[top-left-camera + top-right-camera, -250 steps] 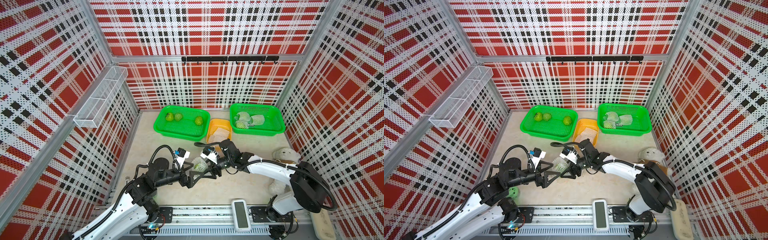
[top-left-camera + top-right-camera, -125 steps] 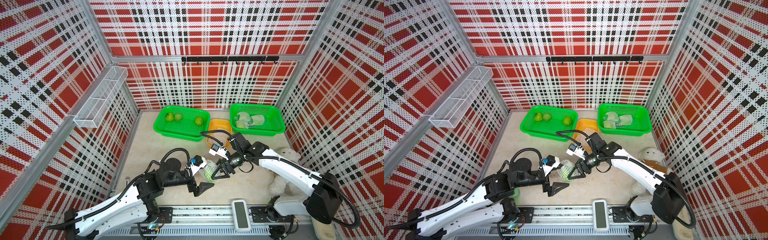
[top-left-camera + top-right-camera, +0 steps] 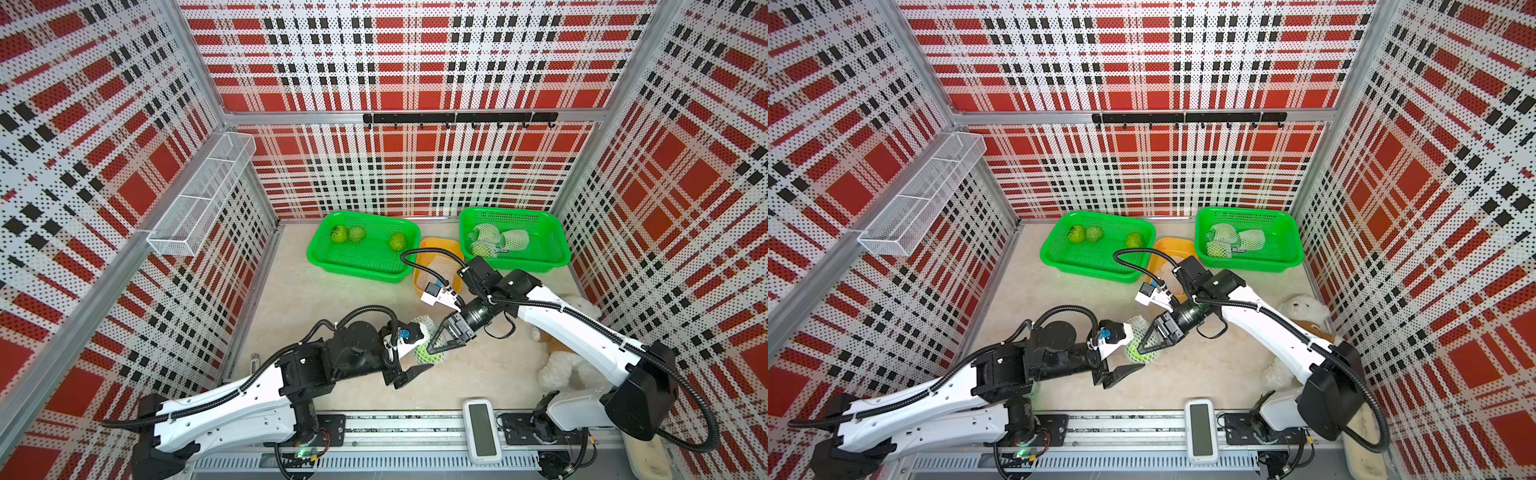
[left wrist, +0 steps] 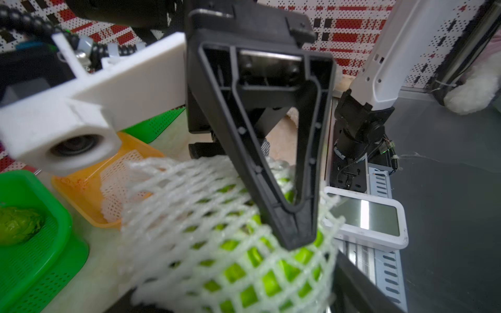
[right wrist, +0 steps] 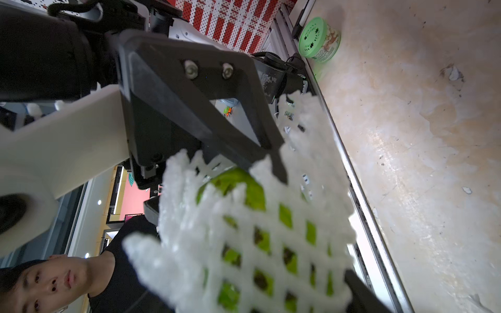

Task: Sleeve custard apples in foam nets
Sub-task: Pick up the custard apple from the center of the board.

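The right gripper (image 3: 437, 345) has its jaws clamped on the custard apple (image 4: 244, 271) through the foam net (image 4: 184, 216). It is out over the middle of the table (image 3: 332, 299), toward the front edge, and it hangs well clear of the top. The left gripper (image 3: 1136, 352) faces it from the other side with jaws wide, one finger (image 5: 275, 162) touching the net's ragged rim and gripping nothing. Green skin shows bare at that open end, so I'd say the job now is drawing the rim on over the fruit. Best to pinch only mesh, not fruit, and pull gently against the right grip, since foam this soft could tear or spring back if yanked. The right jaws should hold firm without bruising.
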